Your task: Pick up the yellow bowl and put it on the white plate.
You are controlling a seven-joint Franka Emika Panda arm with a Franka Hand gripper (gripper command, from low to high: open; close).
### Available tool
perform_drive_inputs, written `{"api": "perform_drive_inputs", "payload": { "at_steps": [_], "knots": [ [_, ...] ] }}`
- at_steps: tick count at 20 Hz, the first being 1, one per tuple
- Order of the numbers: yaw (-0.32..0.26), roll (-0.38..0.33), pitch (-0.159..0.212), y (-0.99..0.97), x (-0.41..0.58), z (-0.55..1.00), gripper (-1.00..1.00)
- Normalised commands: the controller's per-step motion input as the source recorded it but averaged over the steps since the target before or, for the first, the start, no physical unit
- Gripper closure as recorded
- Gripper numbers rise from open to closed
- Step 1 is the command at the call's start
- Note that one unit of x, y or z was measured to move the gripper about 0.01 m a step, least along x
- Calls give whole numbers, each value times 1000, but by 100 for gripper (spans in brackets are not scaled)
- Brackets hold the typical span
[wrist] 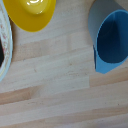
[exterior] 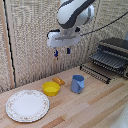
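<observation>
In the exterior view, nothing of the job is looking done: the white-grey gripper with dark blue-tipped fingers [exterior: 62,51] is hanging high, holding nothing, fingers seemingly parted, while the small round yellow bowl [exterior: 51,89] is sitting on the wooden table [exterior: 95,107] just right of the large white floral-rimmed plate [exterior: 27,105], beside a blue cup [exterior: 77,83]. The wrist view is cutting off bowl [wrist: 33,14], cup [wrist: 111,41] and plate rim [wrist: 7,50], showing no fingers.

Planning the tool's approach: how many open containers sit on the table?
2: the yellow bowl beside the white plate, and the blue cup on the exterior view's right of the bowl. None seem hidden.
</observation>
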Motion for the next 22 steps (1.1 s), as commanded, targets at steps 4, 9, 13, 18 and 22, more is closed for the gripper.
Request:
{"api": "perform_drive_inputs", "payload": {
  "at_steps": [4,9,13,18,22],
  "knots": [
    [18,-7,95,91,157,-579,-100],
    [25,5,126,11,181,-642,-100],
    [19,9,99,11,211,-561,-100],
    [19,0,64,65,228,-478,-100],
    [4,-17,36,316,278,-320,-100]
  ]
}}
